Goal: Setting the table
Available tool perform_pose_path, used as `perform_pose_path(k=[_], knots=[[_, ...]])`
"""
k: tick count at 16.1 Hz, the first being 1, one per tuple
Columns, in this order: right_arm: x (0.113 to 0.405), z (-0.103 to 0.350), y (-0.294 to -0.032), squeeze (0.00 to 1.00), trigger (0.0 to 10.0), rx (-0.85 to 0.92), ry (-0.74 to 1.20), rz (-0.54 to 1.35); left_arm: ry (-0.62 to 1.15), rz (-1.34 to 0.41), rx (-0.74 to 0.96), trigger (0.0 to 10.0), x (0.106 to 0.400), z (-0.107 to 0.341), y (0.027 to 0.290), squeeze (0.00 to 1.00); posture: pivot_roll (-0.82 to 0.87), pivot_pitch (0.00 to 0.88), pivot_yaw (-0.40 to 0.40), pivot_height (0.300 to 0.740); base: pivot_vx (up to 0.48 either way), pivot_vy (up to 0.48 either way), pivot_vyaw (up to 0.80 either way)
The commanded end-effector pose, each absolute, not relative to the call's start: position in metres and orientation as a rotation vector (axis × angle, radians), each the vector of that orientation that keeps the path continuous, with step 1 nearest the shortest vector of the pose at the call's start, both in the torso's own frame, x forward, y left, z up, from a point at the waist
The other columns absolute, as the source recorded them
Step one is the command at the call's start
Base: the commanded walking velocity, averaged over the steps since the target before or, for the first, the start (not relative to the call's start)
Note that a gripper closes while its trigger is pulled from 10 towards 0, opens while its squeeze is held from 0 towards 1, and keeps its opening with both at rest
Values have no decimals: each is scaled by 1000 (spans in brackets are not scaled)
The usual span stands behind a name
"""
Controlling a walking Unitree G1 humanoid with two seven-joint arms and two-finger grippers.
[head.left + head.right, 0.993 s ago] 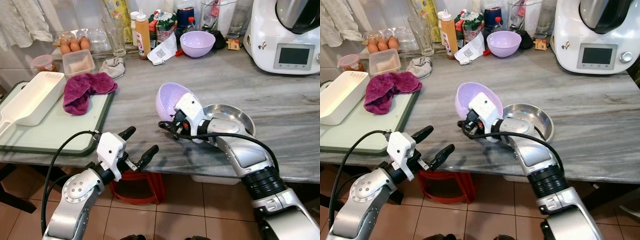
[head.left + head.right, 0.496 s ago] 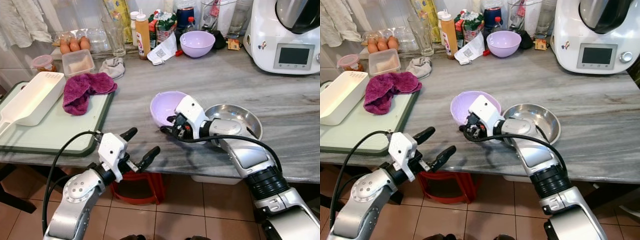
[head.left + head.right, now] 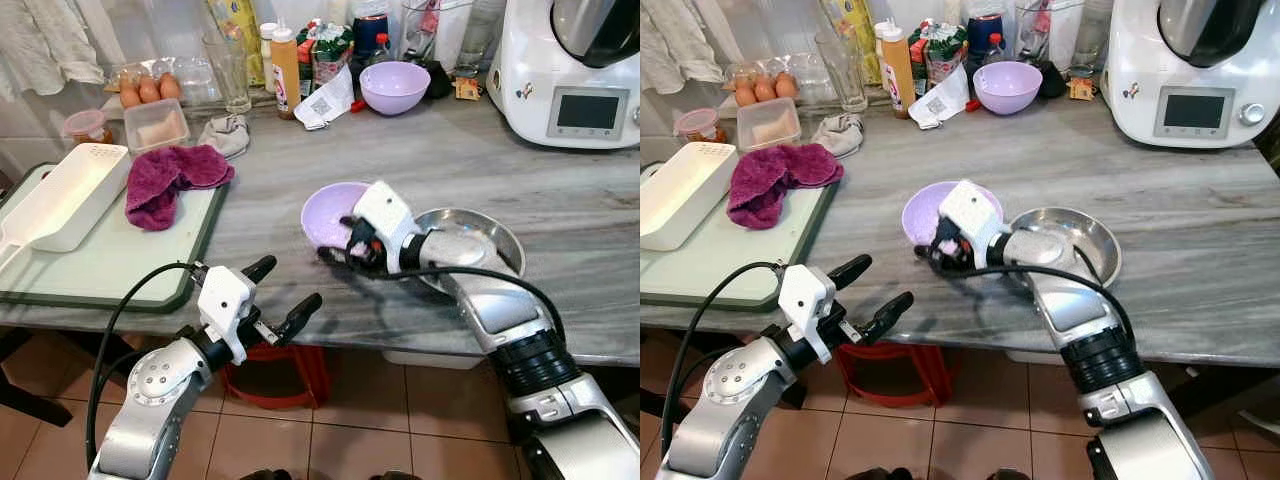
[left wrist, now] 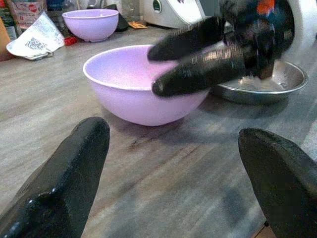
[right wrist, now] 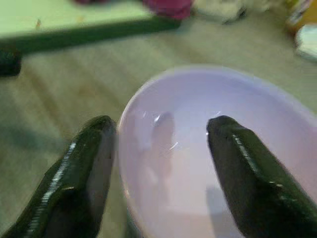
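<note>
A: Where is the lilac bowl (image 3: 330,212) seen?

B: It is seen upright on the grey desk (image 3: 560,215), just left of centre in the left eye view, touching or almost touching the steel dish (image 3: 478,236) to its right. A second lilac bowl (image 3: 394,86) is set at the upper middle of the frame, among bottles.

A: How is it held?

B: The right gripper (image 5: 161,168) is placed across the near rim, one finger (image 5: 81,168) outside the wall and the other inside. The fingers are spread a little wider than the rim, so whether the wall is pinched cannot be told; the grip looks slack.

A: And the left gripper (image 3: 283,298)?

B: It is held above the front desk edge, at lower left, fingers spread, nothing between them.

A: How should the step be done well?

B: Setting-down appears nearly complete. The fingers should be opened fully, then drawn straight back and up, so the rim is not dragged and the bowl is not pushed into the dish.
</note>
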State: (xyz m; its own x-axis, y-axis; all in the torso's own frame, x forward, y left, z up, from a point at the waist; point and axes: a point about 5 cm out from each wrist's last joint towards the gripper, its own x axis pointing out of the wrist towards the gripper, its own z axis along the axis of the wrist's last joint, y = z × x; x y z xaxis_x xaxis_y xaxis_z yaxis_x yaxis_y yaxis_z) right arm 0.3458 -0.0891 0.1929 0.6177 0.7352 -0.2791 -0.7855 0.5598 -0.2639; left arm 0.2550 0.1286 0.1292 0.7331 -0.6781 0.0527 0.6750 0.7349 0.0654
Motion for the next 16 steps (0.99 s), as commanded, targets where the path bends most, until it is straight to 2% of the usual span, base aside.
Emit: perform_pose_path(k=[1,4,6,8,11,16], knots=[[348,216,-86,1000,10000,-371,41,878,-81,-749,48,10000,256,132,128,0,-148,125,64,740,0,0,0],[348,236,-104,1000,10000,-295,-87,719,-104,-719,38,10000,261,139,129,0,-153,126,67,740,0,0,0],[346,237,-113,1000,10000,-265,-107,651,-105,-713,33,10000,261,139,128,0,-158,128,68,740,0,0,0],[339,237,-133,1000,10000,-270,-128,502,-115,-698,25,10000,261,139,127,0,-165,130,67,740,0,0,0],[327,225,-152,1000,10000,-302,-116,372,-130,-644,-3,10000,264,141,130,0,-179,134,65,740,0,0,0],[313,198,-180,1000,10000,-301,23,172,-144,-611,-31,10000,268,142,128,0,-188,133,55,740,0,0,0]])
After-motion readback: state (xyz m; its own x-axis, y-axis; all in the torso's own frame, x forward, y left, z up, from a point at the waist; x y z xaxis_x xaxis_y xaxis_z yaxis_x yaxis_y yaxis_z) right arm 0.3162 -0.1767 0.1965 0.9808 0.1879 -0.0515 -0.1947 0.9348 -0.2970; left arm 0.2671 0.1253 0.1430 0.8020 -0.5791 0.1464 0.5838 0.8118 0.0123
